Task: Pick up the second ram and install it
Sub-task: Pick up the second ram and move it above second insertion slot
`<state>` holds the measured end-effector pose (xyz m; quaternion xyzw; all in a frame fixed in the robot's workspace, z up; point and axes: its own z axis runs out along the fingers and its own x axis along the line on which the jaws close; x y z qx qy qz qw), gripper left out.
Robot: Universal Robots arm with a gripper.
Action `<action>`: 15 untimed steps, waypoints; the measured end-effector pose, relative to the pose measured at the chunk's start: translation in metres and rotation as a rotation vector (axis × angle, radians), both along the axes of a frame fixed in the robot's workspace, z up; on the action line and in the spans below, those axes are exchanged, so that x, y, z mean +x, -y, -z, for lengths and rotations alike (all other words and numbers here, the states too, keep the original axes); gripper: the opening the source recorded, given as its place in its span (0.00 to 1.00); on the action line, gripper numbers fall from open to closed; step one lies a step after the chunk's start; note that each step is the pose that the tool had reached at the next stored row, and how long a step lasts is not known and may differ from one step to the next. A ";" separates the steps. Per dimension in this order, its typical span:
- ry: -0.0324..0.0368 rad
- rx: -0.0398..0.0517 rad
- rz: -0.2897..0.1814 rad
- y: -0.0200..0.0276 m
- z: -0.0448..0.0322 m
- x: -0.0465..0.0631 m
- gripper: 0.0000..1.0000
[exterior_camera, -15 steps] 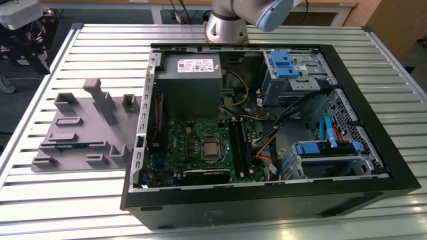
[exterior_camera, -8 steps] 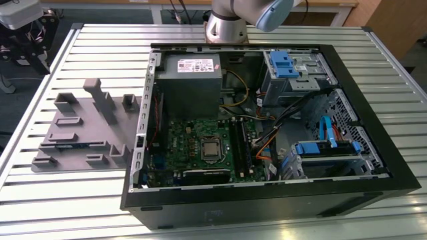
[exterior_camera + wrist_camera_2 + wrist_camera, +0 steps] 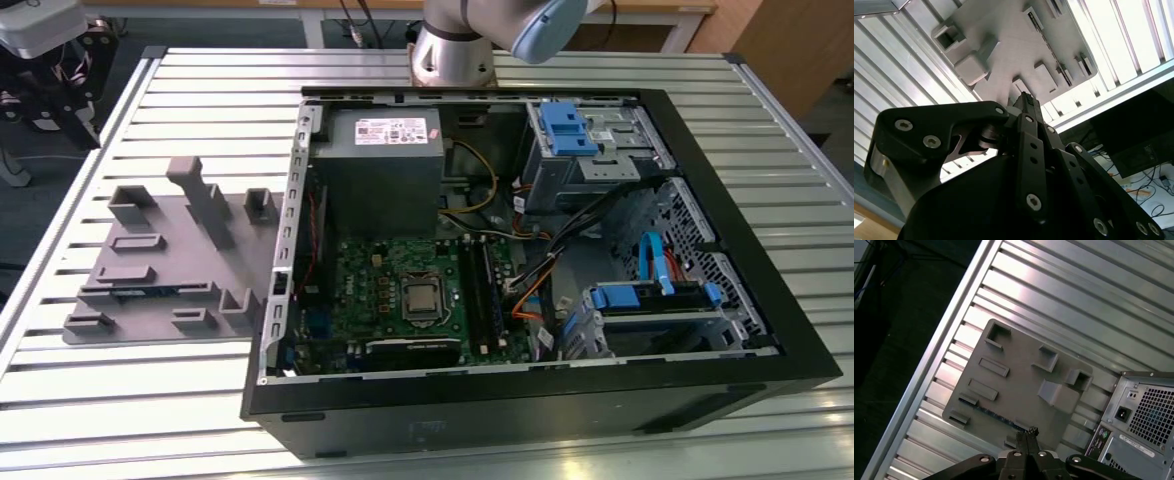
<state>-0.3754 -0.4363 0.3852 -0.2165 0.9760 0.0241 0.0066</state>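
The second ram (image 3: 147,291) is a thin blue stick lying on edge in a slot along the near side of a grey fixture tray (image 3: 174,250), at the exterior view's left. It also appears as a dark strip (image 3: 996,416) in the first wrist view and as a thin line (image 3: 1054,55) in the second wrist view. My gripper (image 3: 1029,432) hangs high above the tray, its fingers pressed together with nothing between them, as the second wrist view confirms (image 3: 1026,97). The green motherboard (image 3: 400,290) lies in the open computer case, with long black slot rails (image 3: 483,290) beside the processor socket.
The open black computer case (image 3: 534,410) takes up the middle and right of the slatted metal table (image 3: 147,420). Inside are a grey power supply (image 3: 380,160), blue drive cages (image 3: 581,130) and loose cables. The arm's base (image 3: 454,50) stands behind the case. The case's rear panel (image 3: 1144,410) borders the tray.
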 end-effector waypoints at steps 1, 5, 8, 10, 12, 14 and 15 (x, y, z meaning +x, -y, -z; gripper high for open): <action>0.0000 0.0001 -0.001 0.0000 0.0000 0.000 0.11; 0.0001 0.0001 -0.005 0.0000 0.0000 0.000 0.11; 0.0000 0.0001 -0.008 0.0000 0.0000 0.000 0.11; 0.0000 0.0001 -0.010 0.0000 0.0000 0.000 0.11; 0.0000 0.0000 -0.012 0.0000 0.0000 0.000 0.11; 0.0000 0.0001 -0.014 0.0000 0.0000 0.000 0.11; 0.0000 0.0000 -0.015 0.0000 0.0000 0.000 0.11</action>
